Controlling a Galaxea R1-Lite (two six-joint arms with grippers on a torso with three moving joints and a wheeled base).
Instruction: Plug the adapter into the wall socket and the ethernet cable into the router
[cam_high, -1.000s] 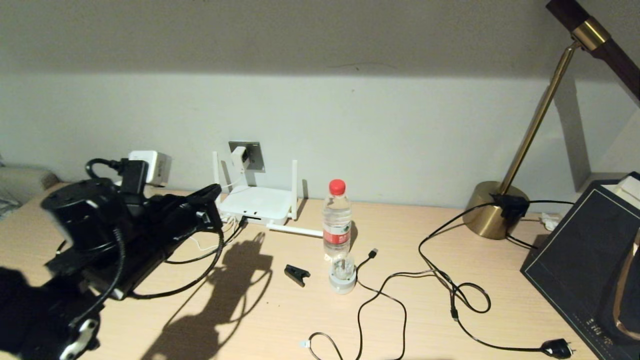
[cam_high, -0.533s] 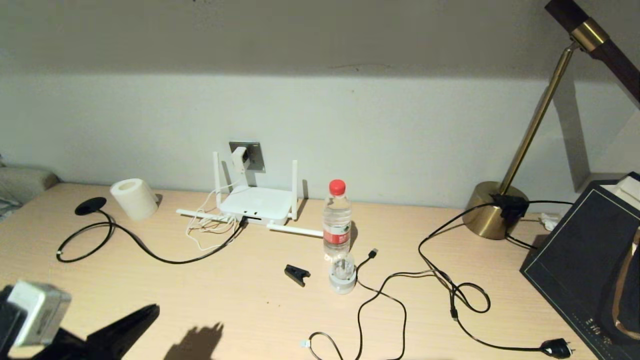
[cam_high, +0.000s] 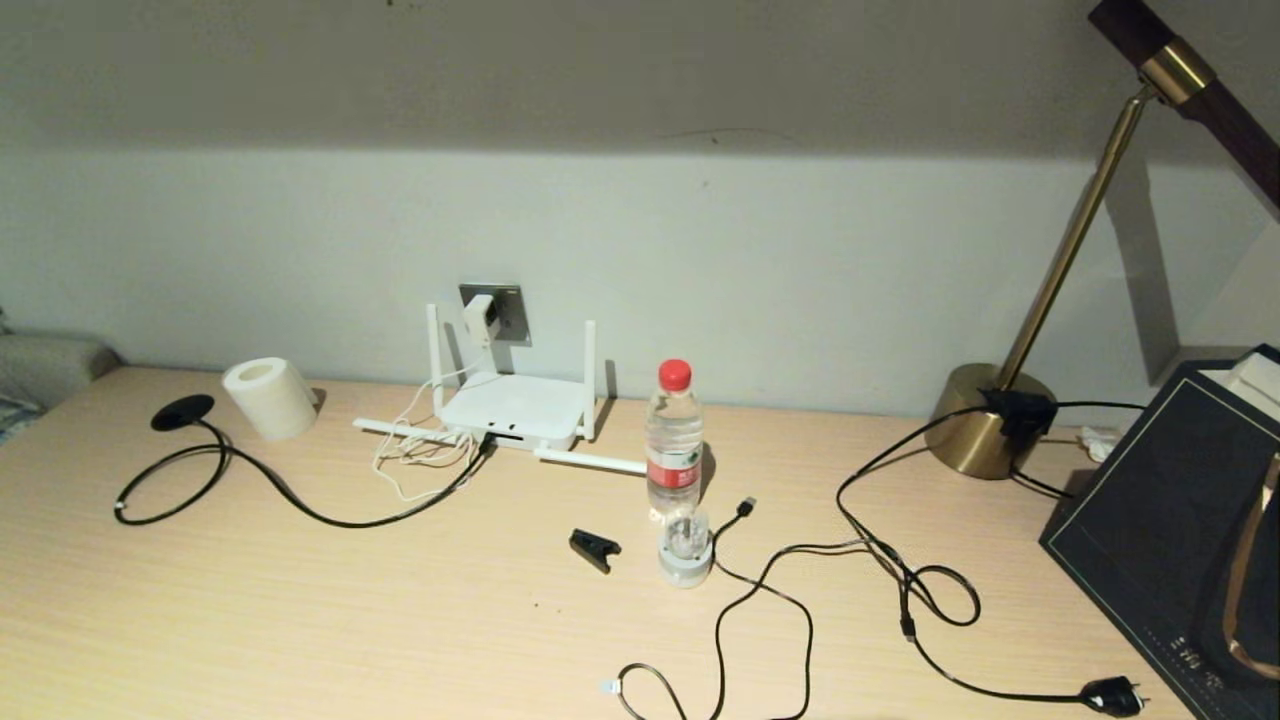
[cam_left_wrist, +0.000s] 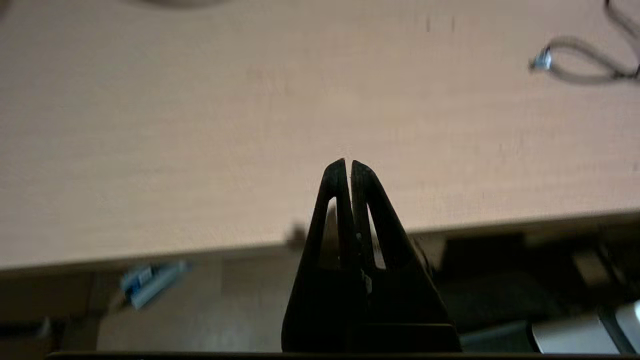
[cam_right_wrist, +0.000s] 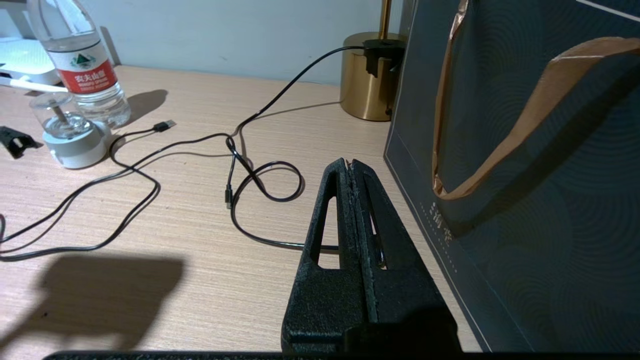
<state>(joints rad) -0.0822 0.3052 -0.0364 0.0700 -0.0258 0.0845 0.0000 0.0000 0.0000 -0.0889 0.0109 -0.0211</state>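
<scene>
Neither arm appears in the head view; each gripper shows only in its own wrist view. The left gripper (cam_left_wrist: 348, 164), matte black and wedge-shaped, has its fingers pressed together on nothing, above the near edge of the pale wood-grain desk (cam_high: 400, 640); the floor clutter beneath is too blurred to identify. The right gripper (cam_right_wrist: 349, 163) is likewise closed and empty, beside a dark paper bag (cam_right_wrist: 525, 165) whose small printed characters are illegible. At centre left of the head frame, the white cube adapter (cam_high: 481, 318) sits in the grey metallic wall socket (cam_high: 505, 310), partly covering it. Below stands the flat white router (cam_high: 512, 411), with the black ethernet cable (cam_high: 290, 503) running into its front edge. A clear water bottle (cam_high: 674, 440) carries a red label, readable in the right wrist view as "农夫山泉".
</scene>
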